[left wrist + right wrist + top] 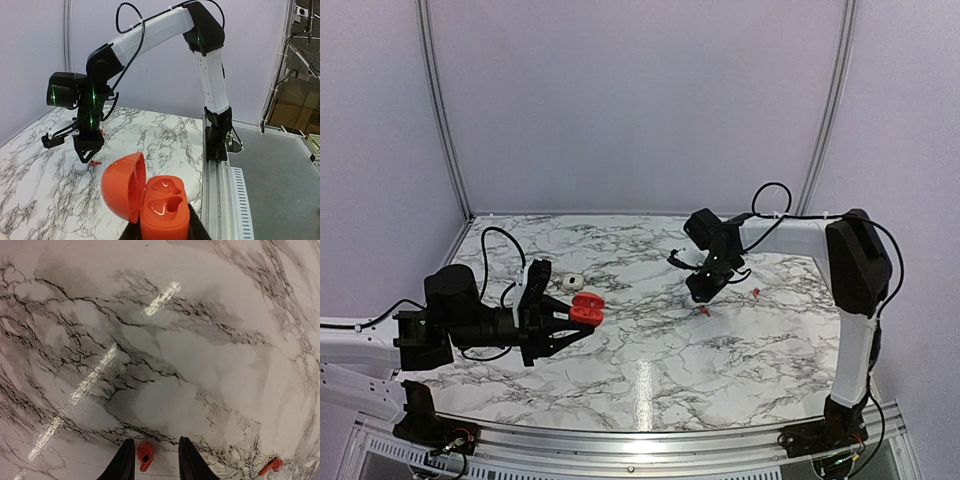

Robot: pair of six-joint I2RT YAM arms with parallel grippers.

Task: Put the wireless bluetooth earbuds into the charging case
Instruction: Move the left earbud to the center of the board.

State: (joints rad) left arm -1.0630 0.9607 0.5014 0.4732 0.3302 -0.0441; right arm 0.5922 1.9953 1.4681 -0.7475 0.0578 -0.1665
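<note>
My left gripper [164, 234] is shut on the base of the red charging case [162, 205], held above the table. The case's lid [122, 186] is swung open to the left and both moulded wells show empty. From above, the case [586, 307] sits at the left gripper's tips [582, 320]. My right gripper [155, 460] points down at the marble with its jaws apart. One red earbud [145, 456] lies on the table between them, close to the left finger [124, 462]. A second red earbud [270, 466] lies to the right of them.
A small white round case [574, 280] rests on the marble table [650, 370] behind the left gripper. From above, the two earbuds [704, 311] [757, 293] lie right of centre. The right arm's base [217, 140] and a metal rail [240, 200] run along the table edge.
</note>
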